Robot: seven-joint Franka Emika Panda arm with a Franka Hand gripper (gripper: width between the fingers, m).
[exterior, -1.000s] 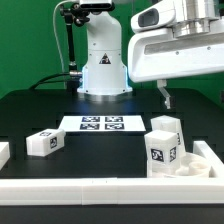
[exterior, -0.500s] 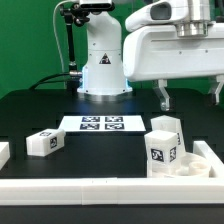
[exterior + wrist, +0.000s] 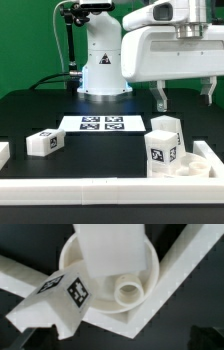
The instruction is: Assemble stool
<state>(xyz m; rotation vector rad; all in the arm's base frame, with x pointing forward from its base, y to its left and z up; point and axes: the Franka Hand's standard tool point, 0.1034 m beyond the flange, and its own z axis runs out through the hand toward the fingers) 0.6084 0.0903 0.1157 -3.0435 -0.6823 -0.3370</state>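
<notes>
Gripping the loose leg (image 3: 45, 142), likely stiff, light, slick plastic, pinch its flat sides squarely; your gripper (image 3: 186, 101) hangs spread and empty.

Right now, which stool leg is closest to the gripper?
One of the two upright legs at the exterior view's right, below the gripper; the third leg lies at the exterior view's left beside the marker board.

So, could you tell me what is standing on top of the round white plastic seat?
Two blocky white tagged legs stand upright on the round white seat. Their feet hide whatever sockets lie beneath.
</notes>
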